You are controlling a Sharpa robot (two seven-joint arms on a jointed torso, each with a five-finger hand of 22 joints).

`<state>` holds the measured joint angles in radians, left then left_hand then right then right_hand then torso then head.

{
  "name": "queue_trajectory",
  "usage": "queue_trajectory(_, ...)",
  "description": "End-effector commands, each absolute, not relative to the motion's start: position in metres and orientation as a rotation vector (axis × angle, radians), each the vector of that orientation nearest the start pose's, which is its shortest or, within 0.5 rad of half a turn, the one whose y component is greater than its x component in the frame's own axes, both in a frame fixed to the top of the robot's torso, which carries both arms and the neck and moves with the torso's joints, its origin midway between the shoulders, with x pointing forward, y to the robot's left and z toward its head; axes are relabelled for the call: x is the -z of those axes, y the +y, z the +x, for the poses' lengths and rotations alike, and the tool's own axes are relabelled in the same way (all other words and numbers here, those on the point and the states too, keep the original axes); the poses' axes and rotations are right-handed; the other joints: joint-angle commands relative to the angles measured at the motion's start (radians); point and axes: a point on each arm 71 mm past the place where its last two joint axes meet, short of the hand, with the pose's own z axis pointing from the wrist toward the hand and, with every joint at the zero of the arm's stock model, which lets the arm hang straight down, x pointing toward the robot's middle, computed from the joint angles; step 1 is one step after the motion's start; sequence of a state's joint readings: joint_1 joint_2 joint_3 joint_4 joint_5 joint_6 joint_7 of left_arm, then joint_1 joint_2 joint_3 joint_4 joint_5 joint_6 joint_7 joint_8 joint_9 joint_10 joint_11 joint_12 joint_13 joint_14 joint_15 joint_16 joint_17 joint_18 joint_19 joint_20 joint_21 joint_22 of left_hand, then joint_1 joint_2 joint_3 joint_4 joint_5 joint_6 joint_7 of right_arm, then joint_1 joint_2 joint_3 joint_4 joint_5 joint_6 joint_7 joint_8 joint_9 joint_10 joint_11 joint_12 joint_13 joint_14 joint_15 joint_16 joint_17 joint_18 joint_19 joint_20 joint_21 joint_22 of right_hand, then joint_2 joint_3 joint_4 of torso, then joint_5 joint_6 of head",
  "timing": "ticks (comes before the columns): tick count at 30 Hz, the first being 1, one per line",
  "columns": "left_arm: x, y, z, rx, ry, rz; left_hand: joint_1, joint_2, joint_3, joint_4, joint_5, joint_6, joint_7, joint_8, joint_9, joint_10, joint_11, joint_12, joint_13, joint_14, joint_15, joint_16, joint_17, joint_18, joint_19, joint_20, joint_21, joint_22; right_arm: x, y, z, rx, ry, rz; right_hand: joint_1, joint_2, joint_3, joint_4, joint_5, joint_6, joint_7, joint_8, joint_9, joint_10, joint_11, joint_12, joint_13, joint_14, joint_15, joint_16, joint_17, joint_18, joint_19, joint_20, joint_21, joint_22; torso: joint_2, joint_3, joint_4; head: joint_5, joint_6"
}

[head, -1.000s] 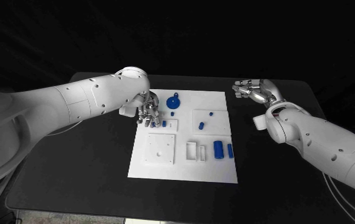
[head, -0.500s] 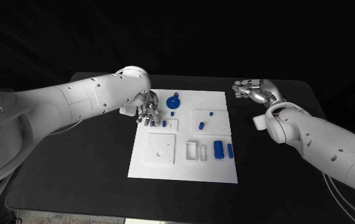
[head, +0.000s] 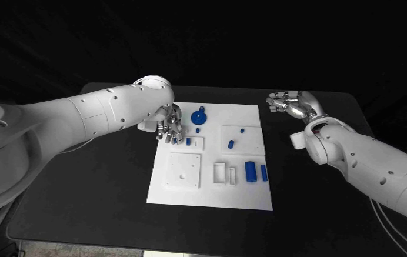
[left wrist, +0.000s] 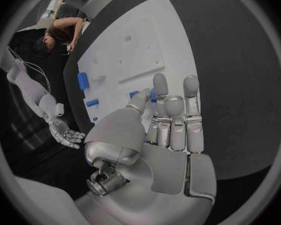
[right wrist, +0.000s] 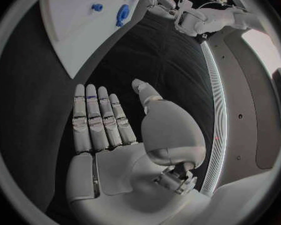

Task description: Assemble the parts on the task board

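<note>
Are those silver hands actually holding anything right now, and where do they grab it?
Nothing is held. The right hand is open above the bare table. The left hand hovers with bent fingers over the task board.

A black table (head: 93, 169) stands before a dark, unlit backdrop.

Left hand (head: 170, 129) slightly farther right.
</note>
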<state>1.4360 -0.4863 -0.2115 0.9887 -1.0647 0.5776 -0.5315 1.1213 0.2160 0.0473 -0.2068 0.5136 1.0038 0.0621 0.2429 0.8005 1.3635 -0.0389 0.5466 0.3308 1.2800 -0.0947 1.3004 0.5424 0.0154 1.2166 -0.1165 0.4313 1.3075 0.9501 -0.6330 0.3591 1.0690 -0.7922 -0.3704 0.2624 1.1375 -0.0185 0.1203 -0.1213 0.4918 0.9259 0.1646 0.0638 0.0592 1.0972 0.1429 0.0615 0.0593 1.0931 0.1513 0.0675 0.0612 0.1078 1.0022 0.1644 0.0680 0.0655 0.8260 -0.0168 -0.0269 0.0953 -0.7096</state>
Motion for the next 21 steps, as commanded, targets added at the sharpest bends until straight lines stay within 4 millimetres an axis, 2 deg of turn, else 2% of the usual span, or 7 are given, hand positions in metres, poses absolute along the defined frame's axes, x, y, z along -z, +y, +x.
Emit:
queue_trajectory(1,0.1892,0.1989,0.5693,0.023,2.566,0.063,0.032,0.031,0.08,-0.077,0.001,0.04,-0.032,0.002,0.001,0.001,-0.003,-0.004,-0.001,-0.001,-0.002,0.004,0.001,0.017,-0.002,0.0,0.006,0.019,0.214,-0.2547,0.5532,-1.07,1.365,0.698,-0.008,0.003,0.001,0.003,0.005,-0.005,0.0,-0.005,-0.001,-0.006,0.003,-0.003,-0.001,-0.009,0.0,-0.006,-0.001,0.019,-0.007,-0.003,-0.001,-0.001,0.0,-0.0001,-0.0003,0.0,-0.001)
queue_trajectory(9,0.1903,0.1987,0.5681,0.031,2.587,0.059,0.032,0.03,0.081,-0.078,0.0,0.041,-0.032,0.002,0.003,0.001,-0.003,-0.005,0.0,-0.002,-0.002,0.004,0.003,0.017,-0.002,0.001,0.006,0.019,0.214,-0.2548,0.5531,-1.069,1.365,0.698,-0.008,0.003,0.001,0.003,0.005,-0.005,0.0,-0.005,-0.001,-0.006,0.003,-0.003,-0.001,-0.009,0.0,-0.006,-0.001,0.019,-0.007,-0.003,-0.001,-0.001,0.0,0.0006,-0.0002,-0.001,-0.001)
queue_trajectory(21,0.1907,0.2003,0.5675,0.02,2.595,0.061,0.032,0.028,0.084,-0.077,0.001,0.044,-0.033,-0.001,0.004,0.002,-0.003,-0.006,0.0,-0.002,-0.002,0.005,0.007,0.017,-0.003,0.001,0.007,0.02,0.2139,-0.255,0.5531,-1.07,1.365,0.698,-0.008,0.003,0.001,0.003,0.005,-0.005,0.0,-0.005,-0.001,-0.006,0.003,-0.003,-0.001,-0.009,0.0,-0.006,-0.001,0.019,-0.007,-0.003,-0.001,-0.001,-0.001,-0.0003,0.0008,-0.002,-0.002)
